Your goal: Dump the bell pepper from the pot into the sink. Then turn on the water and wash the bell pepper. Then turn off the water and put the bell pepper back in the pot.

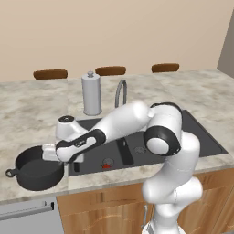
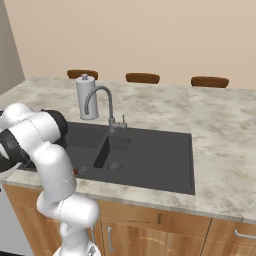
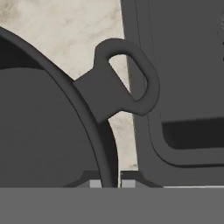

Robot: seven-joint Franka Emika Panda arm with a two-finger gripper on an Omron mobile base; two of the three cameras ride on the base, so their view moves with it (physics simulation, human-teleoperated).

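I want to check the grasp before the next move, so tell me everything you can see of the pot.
The pot is wide, shallow, round and dark grey with a matte look, and stands upright on the marble counter just left of the sink. One small loop handle points front-left; the other, in the hand view, points toward the sink. The pincer is shut on its rim beside that handle, one finger inside and one outside. Its inside looks dark and empty.

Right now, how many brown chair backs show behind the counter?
3, lined up along the counter's far edge: left chair back, middle chair back, right chair back. More may sit outside the picture.
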